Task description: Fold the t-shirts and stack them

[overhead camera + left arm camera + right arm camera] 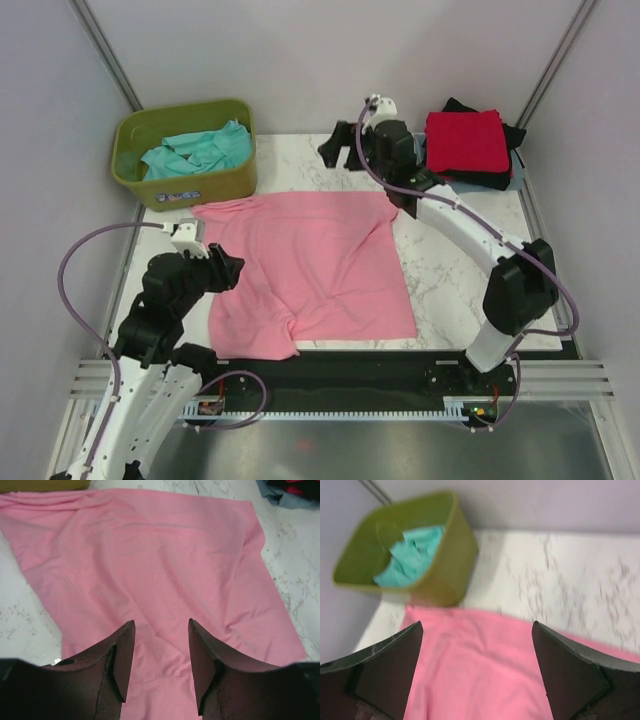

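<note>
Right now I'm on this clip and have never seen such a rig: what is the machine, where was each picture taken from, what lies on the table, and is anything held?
Two robot arms are bolted at the table's near edge. The wide picture comes from a fixed camera above and behind them; the other two come from cameras on each wrist, looking past that arm's own fingers.

On the marble table a pink t-shirt lies spread out. An olive-green tub at the far left holds a teal t-shirt. At the far right, a folded red t-shirt tops a stack of dark ones.

The left gripper is part open above the pink t-shirt and the right gripper is open near its far edge, both holding nothing.
</note>
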You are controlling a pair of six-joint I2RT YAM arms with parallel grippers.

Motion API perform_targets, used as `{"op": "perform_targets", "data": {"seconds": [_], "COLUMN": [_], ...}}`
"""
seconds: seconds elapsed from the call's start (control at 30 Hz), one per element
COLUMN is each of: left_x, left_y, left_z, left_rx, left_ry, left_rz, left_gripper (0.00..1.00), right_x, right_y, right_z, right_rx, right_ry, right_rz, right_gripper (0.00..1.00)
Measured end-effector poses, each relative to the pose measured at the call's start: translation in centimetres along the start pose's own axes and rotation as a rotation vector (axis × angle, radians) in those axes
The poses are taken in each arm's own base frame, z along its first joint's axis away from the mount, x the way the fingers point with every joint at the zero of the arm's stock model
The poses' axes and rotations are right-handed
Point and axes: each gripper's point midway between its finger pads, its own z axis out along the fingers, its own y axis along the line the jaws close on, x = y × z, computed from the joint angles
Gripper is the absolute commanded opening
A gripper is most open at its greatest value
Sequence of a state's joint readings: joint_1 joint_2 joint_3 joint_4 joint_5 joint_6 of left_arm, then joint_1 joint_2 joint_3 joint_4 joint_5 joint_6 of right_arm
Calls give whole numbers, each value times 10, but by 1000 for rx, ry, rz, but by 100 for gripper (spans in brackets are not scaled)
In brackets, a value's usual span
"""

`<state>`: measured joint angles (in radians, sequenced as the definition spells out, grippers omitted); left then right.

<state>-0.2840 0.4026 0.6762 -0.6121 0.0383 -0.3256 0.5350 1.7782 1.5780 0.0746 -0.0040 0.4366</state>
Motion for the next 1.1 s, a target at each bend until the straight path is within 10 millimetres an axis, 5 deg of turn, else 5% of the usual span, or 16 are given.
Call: {"op": "perform_targets", "data": {"seconds": [0.1,0.3,0.43,0.6,0.7,0.87,1.1], "left_x": [13,47,55,63,85,136,181], "left_y": [1,8,9,-1,-18,-50,-104], "left_z": [17,72,108,163,189,196,199], "left_rx": [-13,-74,-96,-88,-58,-18,45], "left_ry": [95,335,408,487,561,697,794], "left_rz": [-14,-54,-74,-82,-69,-34,-3], "left_gripper": [53,53,53,51,51,51,51], "right_x": [49,199,246,276,271,255,247], "right_y": [-12,-50,-64,-88,-105,-146,-185], "right_z": [-37,-83,-89,-98,-103,-134,-198], "right_rx": [60,155,158,195,220,315,483], "right_ry": [150,544,675,735,698,604,515], "right_rz": [-1,24,77,172,249,384,464], "right_gripper": [98,98,98,98,98,98,98]}}
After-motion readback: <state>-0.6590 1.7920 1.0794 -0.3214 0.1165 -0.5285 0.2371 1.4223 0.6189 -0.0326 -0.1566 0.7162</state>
